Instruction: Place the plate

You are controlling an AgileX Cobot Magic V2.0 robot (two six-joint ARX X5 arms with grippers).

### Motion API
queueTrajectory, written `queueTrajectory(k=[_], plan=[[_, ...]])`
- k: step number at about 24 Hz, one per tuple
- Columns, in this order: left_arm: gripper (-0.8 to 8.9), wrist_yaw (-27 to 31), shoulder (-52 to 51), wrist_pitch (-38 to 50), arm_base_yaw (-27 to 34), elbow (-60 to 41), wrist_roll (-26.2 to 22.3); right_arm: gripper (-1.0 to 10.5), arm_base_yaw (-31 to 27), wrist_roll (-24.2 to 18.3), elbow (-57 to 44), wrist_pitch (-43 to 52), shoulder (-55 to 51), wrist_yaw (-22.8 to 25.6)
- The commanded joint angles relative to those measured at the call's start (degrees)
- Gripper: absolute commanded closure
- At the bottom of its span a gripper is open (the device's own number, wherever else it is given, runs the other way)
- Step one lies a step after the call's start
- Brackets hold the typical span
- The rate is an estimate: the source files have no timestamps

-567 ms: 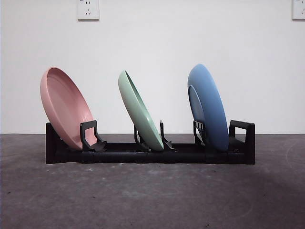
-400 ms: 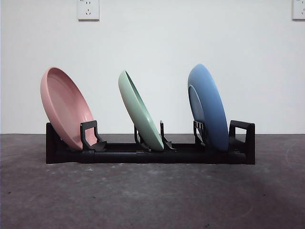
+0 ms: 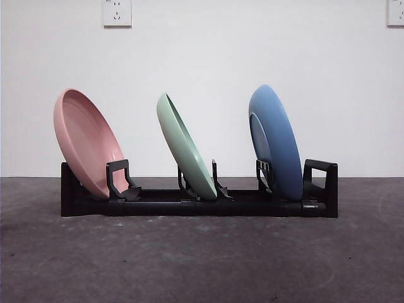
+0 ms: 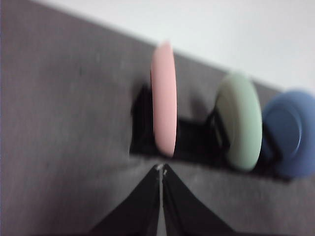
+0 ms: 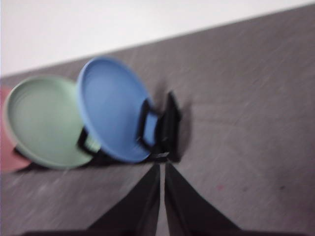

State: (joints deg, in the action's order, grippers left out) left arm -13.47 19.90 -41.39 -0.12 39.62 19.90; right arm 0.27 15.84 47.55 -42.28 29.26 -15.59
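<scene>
Black rack (image 3: pixel 199 207): standing lengthwise across the grey counter (image 3: pixel 202 265), in front of a white wall (image 3: pixel 202 63); showing also in the left wrist view (image 4: pixel 194 142) and the right wrist view (image 5: pixel 167 125).

Pink plate (image 3: pixel 87 142): sitting in the rack's end slot at the left of the front view, tilting away from the rack's middle, hollow face turning toward the other plates; appearing edge-on in the left wrist view (image 4: pixel 164 98), and only as a sliver in the right wrist view (image 5: pixel 7 147).

Green plate (image 3: pixel 185 146): resting in the middle slot, tilting the same way as the pink one, well apart from it; visible from both wrists (image 4: pixel 239 120) (image 5: pixel 47 120).

Blue plate (image 3: pixel 276 142): standing nearly upright in the end slot at the right of the front view, underside ring facing the green plate; visible from both wrists (image 4: pixel 289 132) (image 5: pixel 114 108).

Left gripper (image 4: pixel 161 169): hanging above the counter near the pink plate's end of the rack, jaws pressing together with nothing between, touching nothing.

Right gripper (image 5: pixel 162 164): hovering near the blue plate's end of the rack, jaws likewise closed and empty.

Wall sockets (image 3: pixel 117 12) (image 3: pixel 396 12): sitting high on the wall.

Both wrist views: blurring slightly.
</scene>
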Motion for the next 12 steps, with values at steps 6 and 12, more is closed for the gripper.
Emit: queueTrajectory(k=[6, 12], plan=[[8.03, -0.3, 12.5, -10.7, 0.0, 10.9, -6.2, 9.3, 1.9, -2.0, 9.9, -9.8, 9.2, -4.2], [8.03, -0.4, 25.0, -20.5, -1.8, 19.4, -12.9, 9.3, 7.7, -5.4, 13.4, -14.8, 18.5, -4.4]])
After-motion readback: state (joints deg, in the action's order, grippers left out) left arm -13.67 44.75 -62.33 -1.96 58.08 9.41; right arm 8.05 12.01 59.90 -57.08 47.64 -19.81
